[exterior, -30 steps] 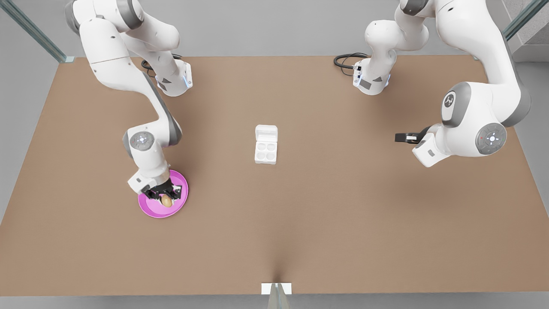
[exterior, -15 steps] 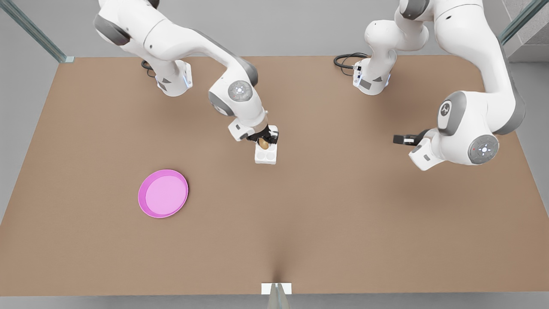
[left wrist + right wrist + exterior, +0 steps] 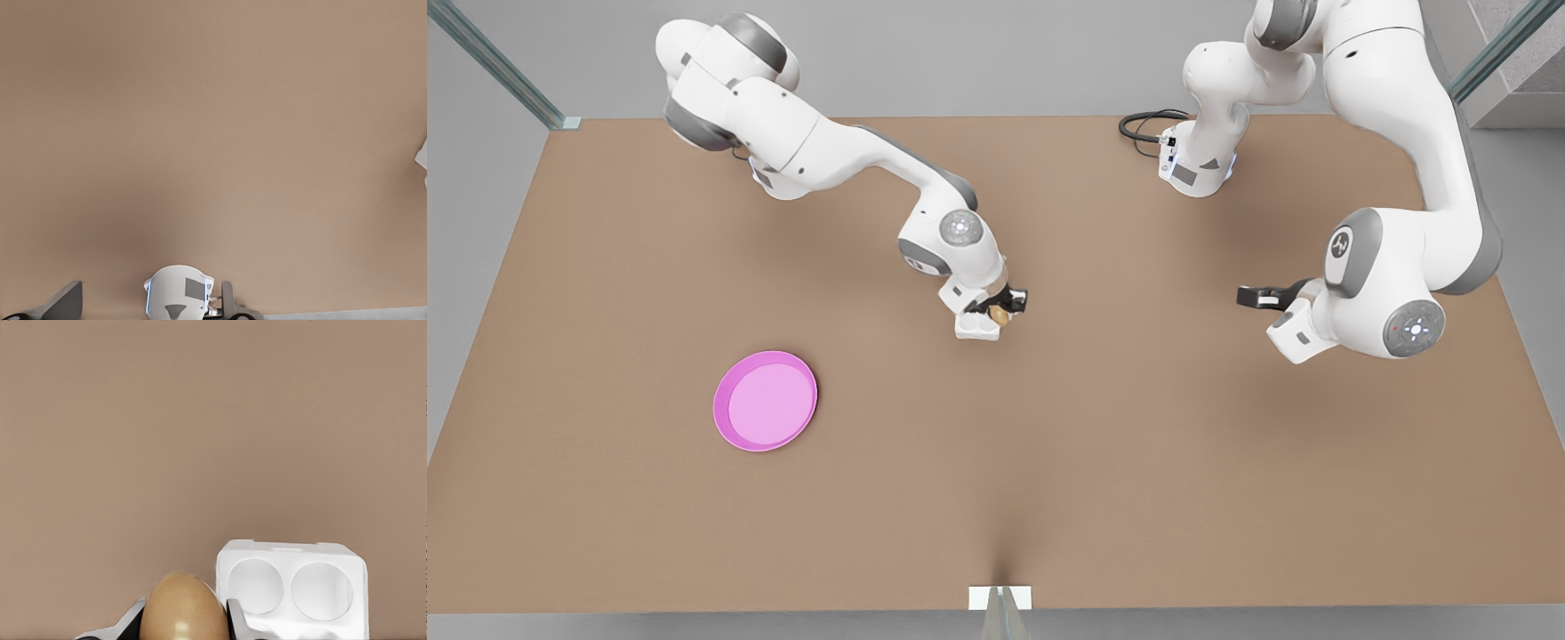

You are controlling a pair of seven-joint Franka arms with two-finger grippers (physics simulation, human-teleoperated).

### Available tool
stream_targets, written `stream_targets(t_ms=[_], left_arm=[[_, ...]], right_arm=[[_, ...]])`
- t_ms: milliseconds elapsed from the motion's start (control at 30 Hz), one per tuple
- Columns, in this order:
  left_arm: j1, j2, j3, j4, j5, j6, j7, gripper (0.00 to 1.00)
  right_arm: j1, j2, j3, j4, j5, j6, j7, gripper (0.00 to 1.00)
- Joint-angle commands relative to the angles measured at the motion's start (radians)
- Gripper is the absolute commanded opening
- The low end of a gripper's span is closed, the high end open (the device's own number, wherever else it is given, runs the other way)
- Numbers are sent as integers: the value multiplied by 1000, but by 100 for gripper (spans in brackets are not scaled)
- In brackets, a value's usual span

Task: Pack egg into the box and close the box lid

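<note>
My right gripper [image 3: 1003,313], on the arm at the front view's left, is shut on the tan-brown egg [image 3: 1000,315]. It hovers low over the edge of the white box [image 3: 975,330] that faces the front view's right. In the right wrist view the egg [image 3: 183,607] sits between the fingers beside the box [image 3: 293,587], and two empty round cups show. That arm's wrist hides the box lid. My left gripper [image 3: 1258,296] waits open at the front view's right, well away from the box, pointing sideways toward it. The left gripper [image 3: 152,285] has nothing between its fingers.
An empty pink plate [image 3: 766,402] lies on the brown table [image 3: 1138,444] toward the front view's left. Both arm bases stand at the far edge, with a black cable [image 3: 1143,124] beside one. A small white marker [image 3: 1000,597] sits at the near edge.
My right gripper lifted the egg off the pink plate, carried it to the box, then shifted over the box's right edge. The left arm drifted slightly.
</note>
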Motion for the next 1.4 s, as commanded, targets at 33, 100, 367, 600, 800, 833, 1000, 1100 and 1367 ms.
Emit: stream_targets(t_ms=[33, 100, 367, 600, 800, 833, 1000, 1100, 1367], left_arm=[[-1, 3, 0, 0, -1, 0, 0, 100], [0, 6, 2, 0, -1, -2, 0, 100], [-1, 0, 0, 2, -2, -12, -9, 100], [0, 0, -3, 2, -2, -14, -6, 100], [0, 3, -3, 0, -2, -22, -6, 100], [0, 3, -3, 0, -2, -22, -6, 100], [-1, 3, -3, 0, -4, -23, -11, 100], [-1, -2, -9, 34, -11, -25, 2, 100], [-443, 144, -347, 261, -14, 152, -590, 58]], right_arm=[[-1, -16, -10, -16, -54, -68, 0, 70], [-2, -22, -10, -9, -120, -184, -12, 70], [5, -3, -1, -9, -114, -89, 37, 71], [13, -14, 0, -30, -135, -209, 19, 71], [25, -19, 4, -19, -126, -257, 26, 100], [19, -26, 13, -19, -126, -264, 23, 100], [13, -31, 16, 2, -123, -286, 20, 100], [-54, -247, -31, -25, 49, -413, -246, 100], [-246, -509, -773, 258, 515, -873, -1195, 100]])
